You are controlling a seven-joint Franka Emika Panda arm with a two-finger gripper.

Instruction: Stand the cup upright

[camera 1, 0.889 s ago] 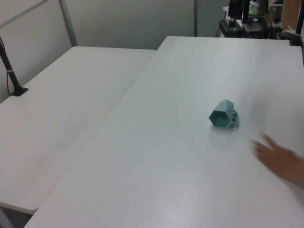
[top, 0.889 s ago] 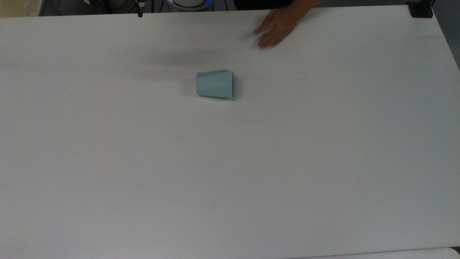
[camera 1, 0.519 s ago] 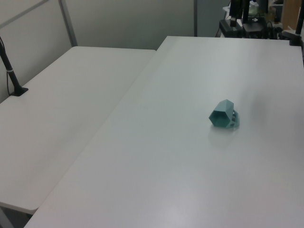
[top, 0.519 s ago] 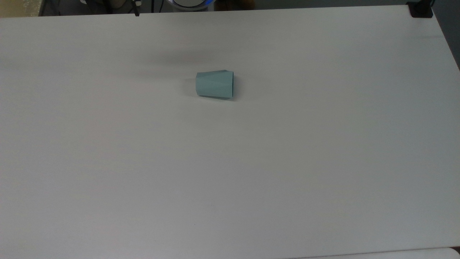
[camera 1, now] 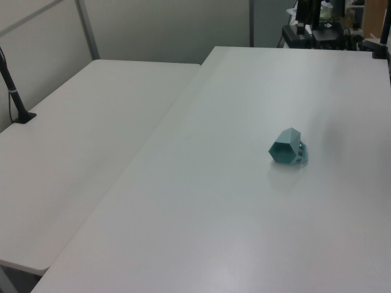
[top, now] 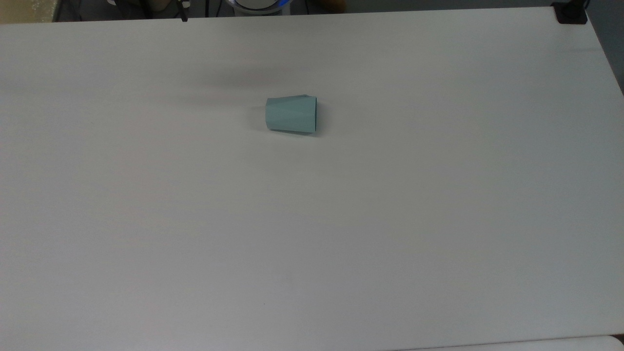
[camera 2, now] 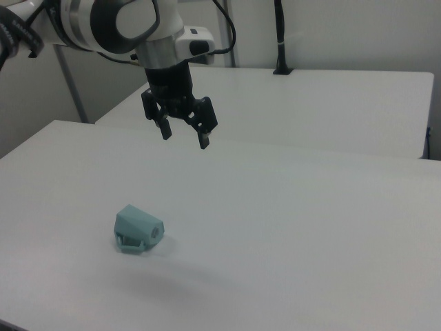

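Jaws apart, nothing between them; gripper (camera 2: 183,131) hangs high above the bench (top: 438,219), well apart from the cup (top: 291,115). Cup lies on its side near bench centre: in the top view, wide rim toward the top view's right, narrow base toward the top view's left. In the left view the hexagonal mouth faces the camera; the handle (camera 2: 131,241) sits low against the bench.

To do it well, IMO: come down w/ jaws straddling two opposite flat facets near the rim end, not edges, so it doesn't twist. Close gently, since light plastic may skid. Lift, rotate base-down, set flat, then release.
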